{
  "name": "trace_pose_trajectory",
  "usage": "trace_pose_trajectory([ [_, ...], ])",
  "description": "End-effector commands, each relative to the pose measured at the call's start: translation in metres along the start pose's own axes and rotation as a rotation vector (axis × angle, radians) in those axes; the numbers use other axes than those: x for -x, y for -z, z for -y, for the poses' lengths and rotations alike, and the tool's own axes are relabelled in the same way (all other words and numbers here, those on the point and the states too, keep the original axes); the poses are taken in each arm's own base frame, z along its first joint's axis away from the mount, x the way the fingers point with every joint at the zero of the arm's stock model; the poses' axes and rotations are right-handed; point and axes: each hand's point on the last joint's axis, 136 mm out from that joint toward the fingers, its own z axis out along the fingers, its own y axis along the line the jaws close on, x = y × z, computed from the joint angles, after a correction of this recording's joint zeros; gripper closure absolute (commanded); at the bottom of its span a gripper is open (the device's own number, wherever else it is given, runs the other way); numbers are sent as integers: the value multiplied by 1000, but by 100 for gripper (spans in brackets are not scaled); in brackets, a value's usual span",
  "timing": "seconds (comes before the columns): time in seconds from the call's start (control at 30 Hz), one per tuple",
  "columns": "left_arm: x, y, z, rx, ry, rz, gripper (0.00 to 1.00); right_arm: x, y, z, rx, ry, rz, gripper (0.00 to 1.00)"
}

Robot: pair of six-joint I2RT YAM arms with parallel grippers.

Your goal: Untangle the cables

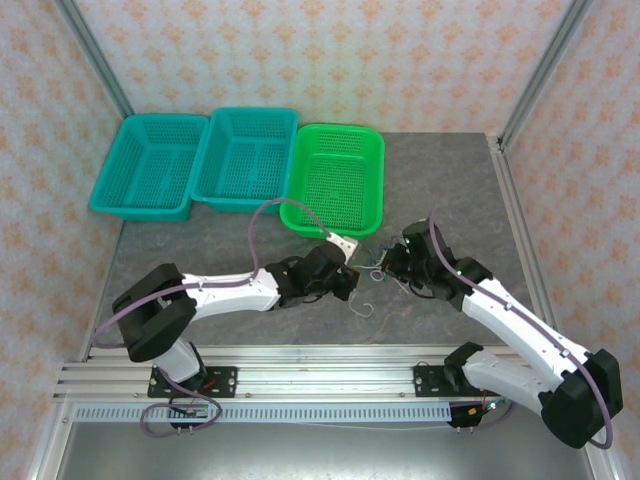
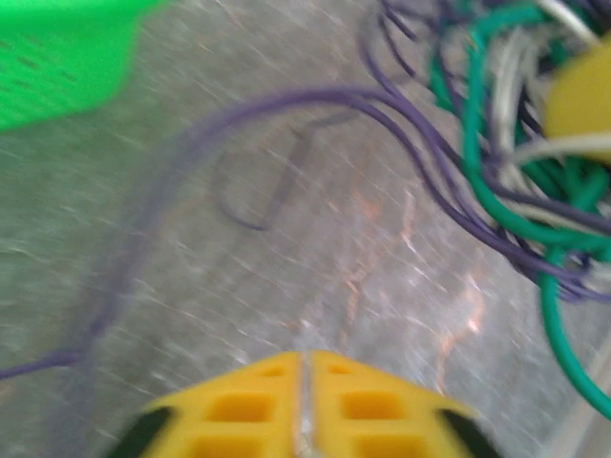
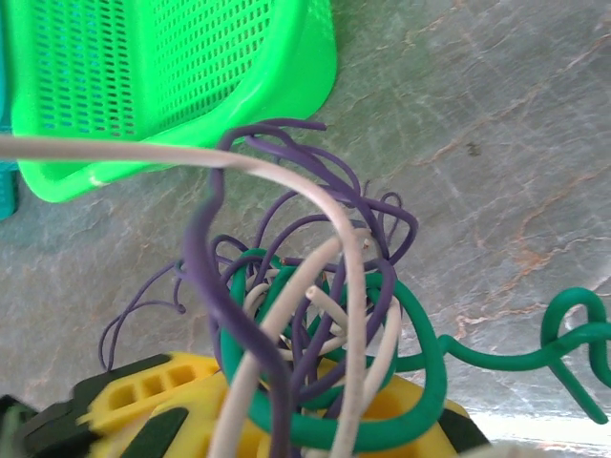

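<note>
Early untangling: my right jaws grip the cables (image 1: pixel 377 266), bunched near the green basket (image 1: pixel 335 180); left jaws look pinched shut on a cream wire. Next I'd keep hold of that strand and pull sideways.

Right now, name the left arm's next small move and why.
Probably keep the left gripper shut and pull the cream wire away from the tangle. Its yellow fingers look closed on that wire, while the tangle of cream, purple and green wires sits bunched at the right gripper, so that loose strand seems easiest to pull free.
</note>
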Motion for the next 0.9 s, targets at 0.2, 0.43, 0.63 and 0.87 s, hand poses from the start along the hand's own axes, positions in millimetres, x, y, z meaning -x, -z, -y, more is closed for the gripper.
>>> trace_pose_trajectory([
  [0.2, 3, 69, -86, 392, 146, 169, 100, 46, 23, 96, -379, -187, 230, 94],
  [0.43, -22, 127, -138, 537, 269, 192, 100, 57, 16, 151, -453, -363, 252, 83],
  [0.63, -39, 179, -187, 677, 418, 227, 100, 66, 17, 181, -483, -480, 266, 84],
  [0.87, -45, 226, -214, 782, 509, 262, 100, 71, 13, 194, -469, -558, 277, 89],
])
